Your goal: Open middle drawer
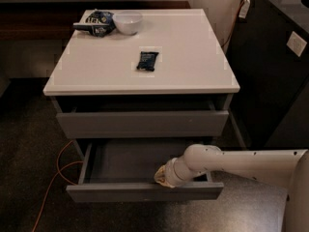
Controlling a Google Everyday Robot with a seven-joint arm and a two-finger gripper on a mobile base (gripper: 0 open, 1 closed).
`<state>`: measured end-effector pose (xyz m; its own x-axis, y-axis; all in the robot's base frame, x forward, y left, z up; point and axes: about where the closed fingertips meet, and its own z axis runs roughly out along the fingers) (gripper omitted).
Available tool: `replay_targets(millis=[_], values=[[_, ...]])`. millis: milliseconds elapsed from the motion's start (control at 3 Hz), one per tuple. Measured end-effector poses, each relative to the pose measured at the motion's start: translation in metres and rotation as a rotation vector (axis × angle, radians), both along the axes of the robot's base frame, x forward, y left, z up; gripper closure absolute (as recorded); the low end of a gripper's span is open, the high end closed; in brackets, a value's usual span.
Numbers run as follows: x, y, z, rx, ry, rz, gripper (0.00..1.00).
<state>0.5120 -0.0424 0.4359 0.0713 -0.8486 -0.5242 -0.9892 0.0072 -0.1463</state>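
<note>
My gripper [164,176] sat low in front of the cabinet [145,71], at the end of my pale arm [241,162], which reached in from the right edge of the view. The gripper was inside the middle drawer [126,160], a little right of the middle of its front and just behind the top edge of the front panel. It was shut, but I could not tell whether it had hold of anything, or whether it was touching the panel.

The middle drawer stood pulled well out from the cabinet body, its grey tray-like box open to view from above and its flat front nearest the camera. Above it, the taller-fronted drawer [142,123] stood out a little from the body, under the white top.

On the white top, a white bowl [128,22] stood near the back left corner, with a blue snack bag [95,23] just beside it, towards the left edge. A small dark packet [147,60] lay near the middle of the top, well apart from both.

An orange cable [54,181] trailed over the dark floor to the left of the drawer. A black unit [276,62] stood to the right of the cabinet.
</note>
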Motion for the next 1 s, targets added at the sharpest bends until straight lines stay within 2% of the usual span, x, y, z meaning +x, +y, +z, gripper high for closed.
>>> replay_targets(millis=[333, 667, 1000], values=[[0.000, 0.000, 0.000, 0.000, 0.000, 0.000, 1.00], [-0.021, -0.001, -0.003, -0.020, 0.008, 0.014, 1.00], [-0.019, 0.000, 0.001, -0.020, 0.008, 0.014, 1.00]])
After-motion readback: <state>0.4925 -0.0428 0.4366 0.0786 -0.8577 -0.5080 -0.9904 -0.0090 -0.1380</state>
